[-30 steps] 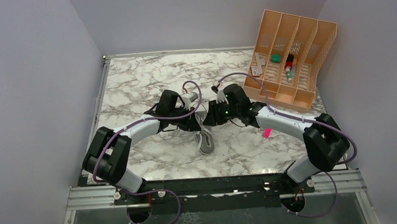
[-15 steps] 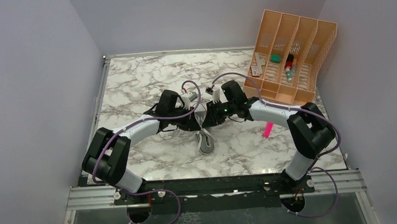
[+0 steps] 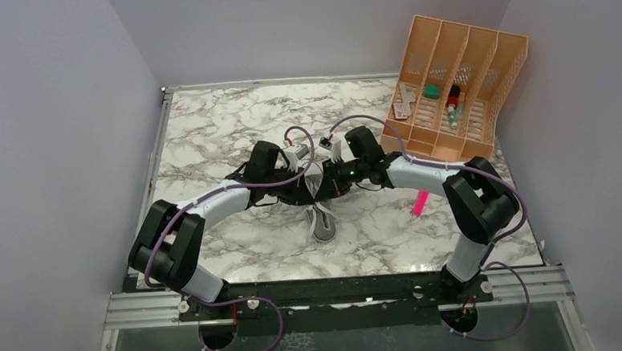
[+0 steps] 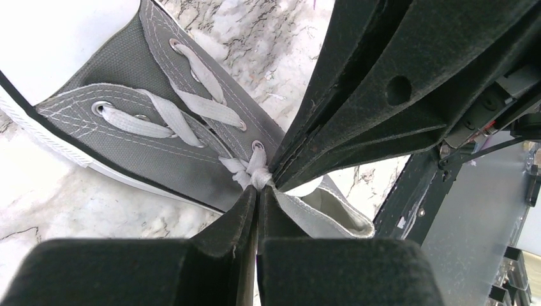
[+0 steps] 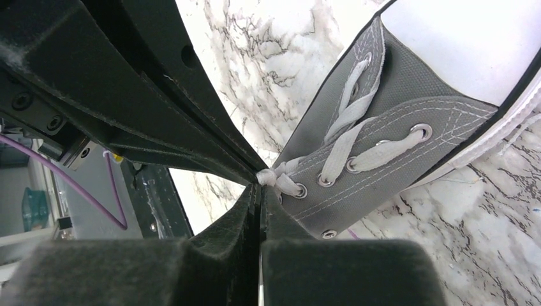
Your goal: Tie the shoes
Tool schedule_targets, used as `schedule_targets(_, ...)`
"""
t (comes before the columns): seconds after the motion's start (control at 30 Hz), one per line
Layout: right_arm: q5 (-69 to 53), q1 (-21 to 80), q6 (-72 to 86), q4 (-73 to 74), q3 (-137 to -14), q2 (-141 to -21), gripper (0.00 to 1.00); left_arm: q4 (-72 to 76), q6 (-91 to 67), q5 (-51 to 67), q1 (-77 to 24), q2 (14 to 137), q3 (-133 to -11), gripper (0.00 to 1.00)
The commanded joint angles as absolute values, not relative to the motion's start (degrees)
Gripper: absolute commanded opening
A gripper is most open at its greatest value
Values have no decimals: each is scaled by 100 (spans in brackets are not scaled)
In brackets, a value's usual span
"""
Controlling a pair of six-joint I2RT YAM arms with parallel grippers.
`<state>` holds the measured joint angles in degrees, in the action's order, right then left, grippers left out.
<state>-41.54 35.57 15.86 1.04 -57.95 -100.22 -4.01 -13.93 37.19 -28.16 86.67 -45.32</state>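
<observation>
Near the middle of the marble counter (image 3: 209,132), between the two wrists, lies the shoe (image 3: 323,223), a grey canvas low-top. From above only its near end and part of its toe end show; the laced part is hidden under the arms. Its white laces (image 4: 172,118) cross flat through metal eyelets and gather into a small twisted knot (image 4: 255,172) at the top of the lacing.

The left tool (image 4: 257,191) is closed, its two black fingers pressed flat together with their tips at that knot and lace pinched between them. The right tool (image 5: 258,191) is closed likewise, its tips meeting the same knot from the other side with a strand caught in the slit. Each wrist view shows the other tool's dark fingers crossing close overhead and converging on the knot.

Only the wrist views show the woven canvas, the double stitching beside the eyelets and the white sole rim. Only the top view shows the surroundings. A pink item (image 3: 418,204) lies on the counter by the right arm, well apart from the shoe. A peach slotted organiser (image 3: 486,58) stands at the far right corner with small things in its compartments.
</observation>
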Motion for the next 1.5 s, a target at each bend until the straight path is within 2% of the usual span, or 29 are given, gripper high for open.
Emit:
schedule_targets(0.0,-4413,3591,1665,-168,-5977,-10119,1,-360,-1429,3561,-2839,8542,-4616,2)
schedule_targets(0.23,-4602,3585,1977,-287,-5743,-9755,1,-324,-1552,3266,-2848,8587,-4604,0)
schedule_targets(0.53,-4845,3586,3037,-1240,-5220,-9733,1,380,-2090,3380,-2841,8688,-4467,0)
schedule_targets(0.67,-4368,3583,2881,-852,-5337,-9573,0,382,-2056,3393,-2848,8703,-4478,0)
schedule_targets(0.73,-3950,3546,2651,-374,-5533,-9430,7,215,-1925,3364,-2848,8692,-4511,0)
schedule_targets(0.83,-3566,3361,2196,232,-5781,-9339,28,-139,-1679,3250,-2847,8674,-4587,0)
schedule_targets(0.97,-3798,3261,1808,594,-6074,-9657,35,-285,-1531,2972,-2848,8550,-4515,0)
schedule_targets(1.13,-3970,3262,1832,488,-6225,-9914,36,-206,-1533,2893,-2855,8595,-4507,0)
schedule_targets(1.27,-4591,3265,1977,164,-6222,-10125,28,-150,-1590,2828,-2870,8559,-4478,0)
schedule_targets(1.47,-5011,3263,2191,-172,-6113,-10392,28,-146,-1511,2832,-2874,8284,-4273,0)
